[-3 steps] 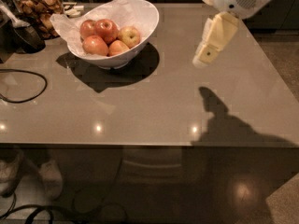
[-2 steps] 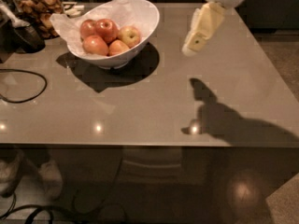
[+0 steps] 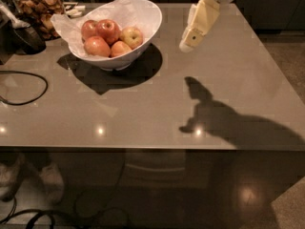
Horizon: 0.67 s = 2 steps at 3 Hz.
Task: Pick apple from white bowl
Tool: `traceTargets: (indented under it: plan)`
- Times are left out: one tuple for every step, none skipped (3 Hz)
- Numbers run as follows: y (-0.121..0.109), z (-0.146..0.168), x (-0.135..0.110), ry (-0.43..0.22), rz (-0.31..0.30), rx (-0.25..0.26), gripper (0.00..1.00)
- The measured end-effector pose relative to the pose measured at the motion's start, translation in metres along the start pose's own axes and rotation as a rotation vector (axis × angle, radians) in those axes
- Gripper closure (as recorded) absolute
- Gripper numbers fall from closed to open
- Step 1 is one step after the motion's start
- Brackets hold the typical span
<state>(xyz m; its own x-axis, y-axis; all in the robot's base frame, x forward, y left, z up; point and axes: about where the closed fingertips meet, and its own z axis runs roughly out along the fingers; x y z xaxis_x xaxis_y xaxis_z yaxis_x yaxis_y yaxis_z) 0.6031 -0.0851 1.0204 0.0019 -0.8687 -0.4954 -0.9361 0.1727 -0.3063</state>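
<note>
Five apples lie heaped in the white bowl at the far left of the grey countertop, nested on crumpled white paper that rises past the rim and keeps them from rolling. Three are deep red. The apple that looks easiest to reach sits highest in the pile, touching its red neighbours, with a pale yellow-green apple and a yellow-orange blushed apple on the side nearer the arm.

The gripper hangs in the air to the right of the bowl, outside its rim and above bare counter, tilted so that its tip points down and to the left, towards the fruit. That slant probably suits a reach over the sloping rim rather than a straight drop. It stands fully open, and no apple is seen in it. Its shadow falls well apart, on the near right of the counter.

A glass jar of brown snacks stands behind the bowl, clear of the approach.
</note>
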Motion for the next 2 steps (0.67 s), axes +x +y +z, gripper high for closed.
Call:
traceTargets:
  plan:
    - [-0.009,0.013,-0.015,-0.059,0.008,-0.012,0.0]
    - [-0.02,0.028,-0.036,-0.096,-0.015,-0.032,0.0]
